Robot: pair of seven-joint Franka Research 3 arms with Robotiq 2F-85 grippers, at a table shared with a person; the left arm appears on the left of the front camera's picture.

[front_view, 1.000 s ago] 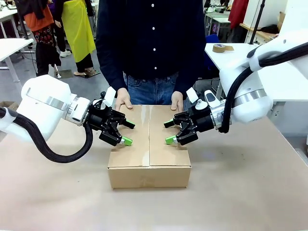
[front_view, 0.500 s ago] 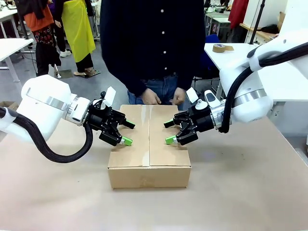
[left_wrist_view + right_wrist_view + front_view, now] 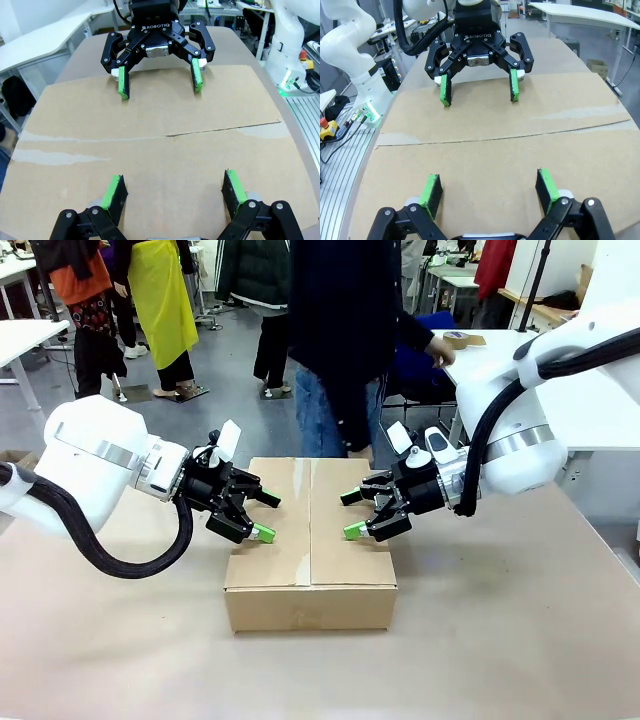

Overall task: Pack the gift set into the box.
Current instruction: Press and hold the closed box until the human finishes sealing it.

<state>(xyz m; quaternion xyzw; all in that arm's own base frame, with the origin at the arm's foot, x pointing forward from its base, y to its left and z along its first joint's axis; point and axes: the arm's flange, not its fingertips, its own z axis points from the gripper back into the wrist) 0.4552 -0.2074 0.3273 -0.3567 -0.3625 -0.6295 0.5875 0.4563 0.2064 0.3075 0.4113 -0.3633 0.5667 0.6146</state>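
Observation:
The box (image 3: 310, 540) lies in the middle of the table with its top flaps folded shut, and a seam runs down the middle. The gift set is hidden from view. My left gripper (image 3: 267, 516) rests open on the box's left flap, its green pads spread. Facing it on the right flap, my right gripper (image 3: 352, 514) is open too. The left wrist view looks across the box top (image 3: 150, 115) from my left gripper (image 3: 173, 187) to my right gripper (image 3: 160, 85). In the right wrist view, my right gripper (image 3: 490, 187) faces my left gripper (image 3: 477, 92) over the flaps (image 3: 495, 120).
A person (image 3: 345, 330) stands behind the box, turned to the right, one hand reaching to a tape roll (image 3: 462, 340) on the white table at the back right. The brown tabletop (image 3: 500, 640) lies bare around the box. Other people stand far back left.
The person's hands have left the box's far edge; the person has turned and stepped right, reaching toward the side table. Both grippers stay where they were, open.

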